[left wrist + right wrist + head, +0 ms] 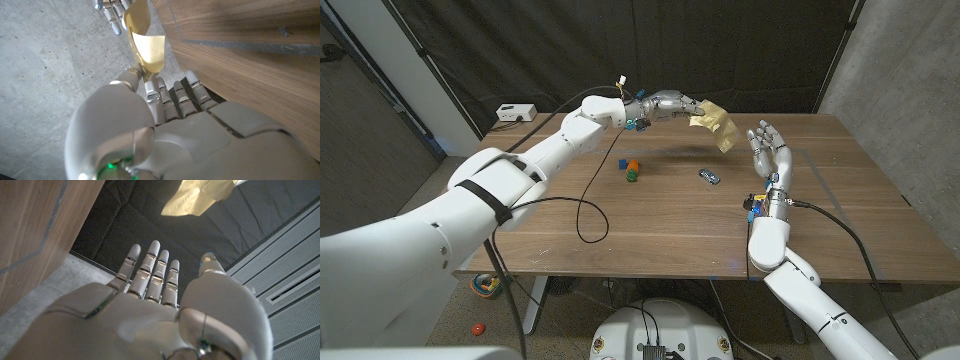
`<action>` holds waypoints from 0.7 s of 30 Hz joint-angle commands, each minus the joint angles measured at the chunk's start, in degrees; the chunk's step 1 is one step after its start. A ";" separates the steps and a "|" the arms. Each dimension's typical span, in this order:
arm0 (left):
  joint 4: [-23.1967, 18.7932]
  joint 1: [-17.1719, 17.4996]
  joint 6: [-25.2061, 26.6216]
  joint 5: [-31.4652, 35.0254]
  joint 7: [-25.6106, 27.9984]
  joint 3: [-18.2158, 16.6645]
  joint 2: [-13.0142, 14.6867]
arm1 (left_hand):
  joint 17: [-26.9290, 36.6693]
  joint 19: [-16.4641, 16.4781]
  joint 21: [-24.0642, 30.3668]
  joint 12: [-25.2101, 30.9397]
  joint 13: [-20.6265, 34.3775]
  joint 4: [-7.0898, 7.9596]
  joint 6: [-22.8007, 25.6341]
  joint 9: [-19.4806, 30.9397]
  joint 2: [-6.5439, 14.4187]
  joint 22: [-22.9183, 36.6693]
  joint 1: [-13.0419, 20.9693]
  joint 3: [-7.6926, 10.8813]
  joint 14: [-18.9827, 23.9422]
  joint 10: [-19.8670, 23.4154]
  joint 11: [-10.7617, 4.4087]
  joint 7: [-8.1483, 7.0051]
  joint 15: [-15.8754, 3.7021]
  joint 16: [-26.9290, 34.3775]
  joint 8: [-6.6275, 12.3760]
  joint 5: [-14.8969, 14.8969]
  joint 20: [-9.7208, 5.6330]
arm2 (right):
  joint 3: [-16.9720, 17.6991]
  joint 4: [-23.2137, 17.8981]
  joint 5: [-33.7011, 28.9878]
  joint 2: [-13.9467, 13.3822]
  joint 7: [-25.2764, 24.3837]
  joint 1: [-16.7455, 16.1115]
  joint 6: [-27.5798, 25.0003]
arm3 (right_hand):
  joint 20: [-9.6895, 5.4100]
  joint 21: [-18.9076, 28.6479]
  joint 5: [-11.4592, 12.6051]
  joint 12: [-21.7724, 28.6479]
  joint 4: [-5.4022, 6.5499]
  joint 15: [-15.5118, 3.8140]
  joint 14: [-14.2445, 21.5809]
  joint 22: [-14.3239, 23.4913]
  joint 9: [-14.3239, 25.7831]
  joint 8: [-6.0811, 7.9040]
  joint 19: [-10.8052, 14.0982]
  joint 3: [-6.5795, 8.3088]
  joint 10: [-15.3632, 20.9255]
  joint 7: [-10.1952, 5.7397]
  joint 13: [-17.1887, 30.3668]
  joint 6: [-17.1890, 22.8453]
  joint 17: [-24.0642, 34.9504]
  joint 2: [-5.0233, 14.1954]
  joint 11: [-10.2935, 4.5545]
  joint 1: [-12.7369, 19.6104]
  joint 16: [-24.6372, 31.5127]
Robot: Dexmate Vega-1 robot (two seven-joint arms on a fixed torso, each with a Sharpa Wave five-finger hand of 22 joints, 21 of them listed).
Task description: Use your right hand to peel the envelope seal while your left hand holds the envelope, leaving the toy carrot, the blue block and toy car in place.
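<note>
The left robot hand [670, 103] is gripping the envelope [714, 126] above the counter [840, 200], presenting it to the right robot hand [769, 150], which is waiting open, fingers spread, just beside it.

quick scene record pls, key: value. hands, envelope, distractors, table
left hand: raised over the table's far side, grips the envelope
envelope: tan, crumpled, in the air, hanging from the left hand toward the right hand
right hand: upright, fingers spread, beside the envelope, holds nothing
seal: state cannot be told
blue block: on the table, next to the toy carrot
toy carrot: on the table, mid-table
toy car: on the table, right of the carrot, apart from it
table: dark wood, black cable lying across its left part
</note>
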 commanded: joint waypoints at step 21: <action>14.59 -4.12 -12.32 1.79 -0.59 1.53 -7.62 | 1.07 -0.90 1.56 0.15 0.59 -0.07 -2.28 3.41 0.92 -0.07 0.12 1.39 -0.24 -1.07 -0.45 -0.41 -2.42 -0.94 2.16 0.51 -0.06 | -5.53 -7.24 -14.91 4.19 -8.43 1.40 -23.46 | -1.48 5.01 1.54 11.77 -2.66 -9.32 14.25 -0.10 2.21 7.58 4.02 -5.09 26.85 -2.11 5.91 23.35 17.51 -4.58 -3.85 0.63 23.64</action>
